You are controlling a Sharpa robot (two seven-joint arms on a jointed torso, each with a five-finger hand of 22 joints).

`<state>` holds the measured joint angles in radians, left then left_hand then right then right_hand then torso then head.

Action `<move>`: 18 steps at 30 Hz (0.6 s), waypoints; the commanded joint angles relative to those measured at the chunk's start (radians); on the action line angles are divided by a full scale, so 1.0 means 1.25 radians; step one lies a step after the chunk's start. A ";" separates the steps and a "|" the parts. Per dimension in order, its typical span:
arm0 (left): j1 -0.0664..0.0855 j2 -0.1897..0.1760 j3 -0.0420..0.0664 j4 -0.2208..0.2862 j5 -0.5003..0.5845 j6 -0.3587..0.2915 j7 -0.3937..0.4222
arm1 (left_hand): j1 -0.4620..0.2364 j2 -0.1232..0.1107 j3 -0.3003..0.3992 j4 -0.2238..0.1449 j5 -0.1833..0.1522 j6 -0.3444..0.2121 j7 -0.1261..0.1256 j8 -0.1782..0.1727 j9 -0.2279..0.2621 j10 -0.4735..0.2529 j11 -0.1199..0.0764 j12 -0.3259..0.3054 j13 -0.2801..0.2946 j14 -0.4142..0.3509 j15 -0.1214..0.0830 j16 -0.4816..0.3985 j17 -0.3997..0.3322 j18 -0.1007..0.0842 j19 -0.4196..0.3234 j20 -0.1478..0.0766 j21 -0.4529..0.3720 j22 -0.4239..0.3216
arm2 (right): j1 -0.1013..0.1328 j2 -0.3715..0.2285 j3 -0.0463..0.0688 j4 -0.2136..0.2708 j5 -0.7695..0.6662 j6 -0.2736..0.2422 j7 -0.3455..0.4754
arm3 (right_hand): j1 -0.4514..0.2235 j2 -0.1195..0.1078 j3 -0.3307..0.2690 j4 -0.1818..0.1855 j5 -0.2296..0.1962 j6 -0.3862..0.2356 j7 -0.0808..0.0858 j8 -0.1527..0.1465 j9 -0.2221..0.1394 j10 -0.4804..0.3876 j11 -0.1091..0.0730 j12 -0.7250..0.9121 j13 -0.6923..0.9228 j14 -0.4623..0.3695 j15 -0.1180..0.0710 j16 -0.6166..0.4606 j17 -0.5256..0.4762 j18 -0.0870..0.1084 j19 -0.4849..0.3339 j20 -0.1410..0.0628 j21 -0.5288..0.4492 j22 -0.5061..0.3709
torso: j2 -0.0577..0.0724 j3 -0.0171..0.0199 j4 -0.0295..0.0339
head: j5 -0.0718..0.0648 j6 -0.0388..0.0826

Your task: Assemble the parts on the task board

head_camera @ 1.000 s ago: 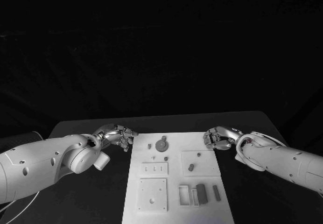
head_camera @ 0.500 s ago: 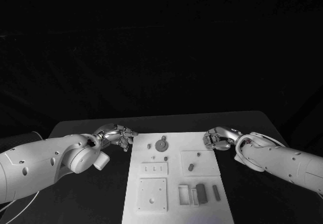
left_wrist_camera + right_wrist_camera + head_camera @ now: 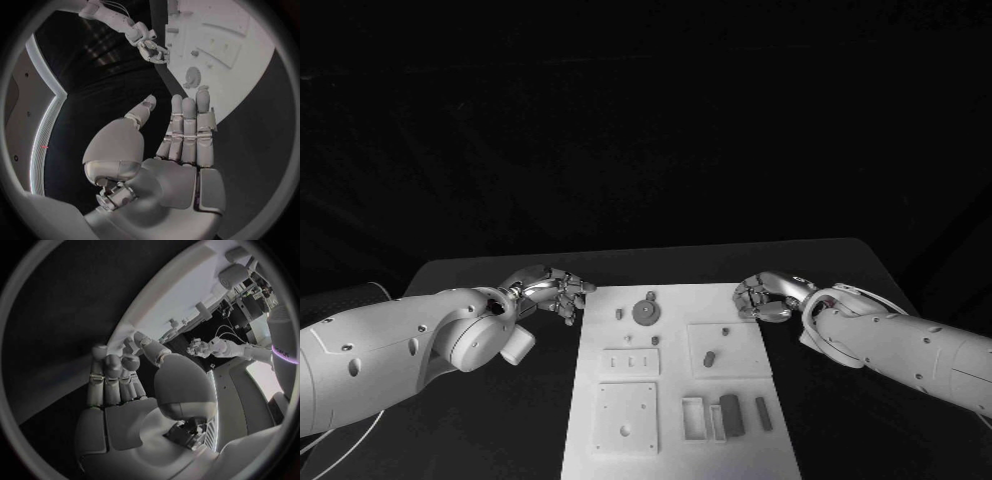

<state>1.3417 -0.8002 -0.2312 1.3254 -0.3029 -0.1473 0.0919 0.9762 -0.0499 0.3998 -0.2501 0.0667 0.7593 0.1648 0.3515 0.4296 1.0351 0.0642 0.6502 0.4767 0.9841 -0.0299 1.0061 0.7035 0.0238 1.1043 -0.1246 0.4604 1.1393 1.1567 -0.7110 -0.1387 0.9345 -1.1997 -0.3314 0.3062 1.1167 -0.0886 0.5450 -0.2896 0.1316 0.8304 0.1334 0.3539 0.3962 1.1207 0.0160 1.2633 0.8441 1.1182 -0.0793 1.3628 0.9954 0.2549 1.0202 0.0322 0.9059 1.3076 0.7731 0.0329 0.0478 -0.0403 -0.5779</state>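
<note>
Several grey parts (image 3: 730, 413) lie loose on the board (image 3: 682, 385), lower centre of frame; assembly appears barely begun. Left hand (image 3: 553, 288) and right hand (image 3: 769, 297) flank its far end, fingers apart, holding nothing.

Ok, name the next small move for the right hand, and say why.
Probably bring the right hand in over the task board: it is already down at the board's far right edge holding nothing, and the grey parts lie untouched.

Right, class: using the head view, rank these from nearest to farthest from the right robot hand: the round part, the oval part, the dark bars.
1. Oval part, mid-board plate.
2. Round part, far end of board.
3. Dark bars, near end, about equally far.
Measured from the right robot hand.
</note>
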 commanded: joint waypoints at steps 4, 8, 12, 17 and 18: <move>0.000 0.002 0.001 0.001 0.000 0.014 0.001 | -0.004 -0.001 0.000 -0.005 -0.001 0.011 0.012 -0.004 0.001 -0.002 0.005 -0.004 0.000 -0.005 0.001 -0.002 -0.001 0.039 -0.001 -0.002 -0.004 0.001 | 0.000 0.001 0.000 -0.004 0.002 0.000 0.003 | 0.001 0.015 -0.002 -0.001 0.002 0.010 0.000 0.005 0.002 0.005 0.004 0.005 0.001 0.001 -0.002 0.005 0.001 0.005 0.004 -0.003 0.006 0.014 | 0.001 0.0001 -0.0002 | -0.001 -0.001; 0.000 0.001 0.001 0.002 0.000 0.013 0.001 | -0.004 -0.001 0.000 -0.005 -0.001 0.011 0.012 -0.004 0.001 -0.002 0.005 -0.005 0.000 -0.005 0.001 -0.002 -0.001 0.039 -0.001 -0.002 -0.004 0.001 | 0.000 0.000 0.000 -0.005 0.002 0.000 0.003 | 0.001 0.017 -0.001 -0.001 0.001 0.013 0.000 0.005 0.003 0.005 0.004 0.006 0.002 0.001 -0.002 0.005 0.001 0.006 0.004 -0.004 0.007 0.014 | 0.000 0.0002 -0.0002 | -0.002 -0.001; 0.000 0.001 0.001 0.002 0.000 0.013 0.001 | -0.004 -0.001 0.000 -0.005 -0.001 0.011 0.012 -0.004 0.001 -0.002 0.005 -0.005 0.000 -0.005 0.001 -0.002 -0.001 0.039 -0.001 -0.002 -0.004 0.001 | 0.000 0.000 0.000 -0.006 0.002 -0.001 0.002 | 0.002 0.017 -0.001 -0.001 0.000 0.019 0.001 0.008 0.004 0.005 0.005 0.006 0.002 0.001 -0.001 0.006 0.001 0.005 0.004 -0.004 0.007 0.014 | 0.000 0.0004 -0.0002 | -0.001 -0.002; 0.000 0.001 0.001 0.002 0.000 0.013 0.000 | -0.004 -0.001 0.000 -0.005 -0.001 0.010 0.012 -0.004 0.002 -0.001 0.005 -0.005 0.000 -0.005 0.001 -0.002 -0.001 0.039 -0.001 -0.002 -0.005 0.002 | 0.000 -0.001 0.000 -0.007 0.002 0.000 0.002 | 0.002 0.018 -0.001 -0.001 0.000 0.025 0.002 0.010 0.006 0.006 0.006 0.007 0.002 0.001 0.000 0.007 0.001 0.005 0.004 -0.004 0.008 0.014 | 0.000 0.0004 0.0000 | -0.002 -0.002; 0.000 0.001 0.001 0.002 0.000 0.013 0.000 | -0.004 -0.001 0.000 -0.005 -0.001 0.010 0.012 -0.004 0.002 -0.001 0.005 -0.005 0.000 -0.005 0.001 -0.002 -0.001 0.039 -0.001 -0.002 -0.005 0.002 | 0.000 -0.001 0.000 -0.007 0.002 0.000 0.002 | 0.002 0.018 -0.001 -0.001 0.000 0.026 0.002 0.010 0.006 0.006 0.006 0.007 0.002 0.001 0.000 0.007 0.001 0.005 0.004 -0.004 0.008 0.014 | 0.000 0.0005 -0.0002 | -0.003 -0.002</move>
<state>1.3417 -0.8005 -0.2313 1.3255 -0.3029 -0.1448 0.0878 0.9762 -0.0499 0.3998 -0.2500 0.0667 0.7593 0.1649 0.3515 0.4303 1.0345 0.0649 0.6503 0.4767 0.9841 -0.0299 1.0061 0.7036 0.0240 1.1027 -0.1229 0.4605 1.1400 1.1566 -0.7119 -0.1386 0.9257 -1.1969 -0.3326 0.3048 1.1202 -0.0748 0.5451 -0.2896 0.1316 0.8486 0.1295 0.3630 0.4026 1.1244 0.0194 1.2654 0.8454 1.1214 -0.0758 1.3667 0.9952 0.2519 1.0238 0.0287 0.9098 1.3075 0.7735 0.0331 0.0476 -0.0425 -0.5804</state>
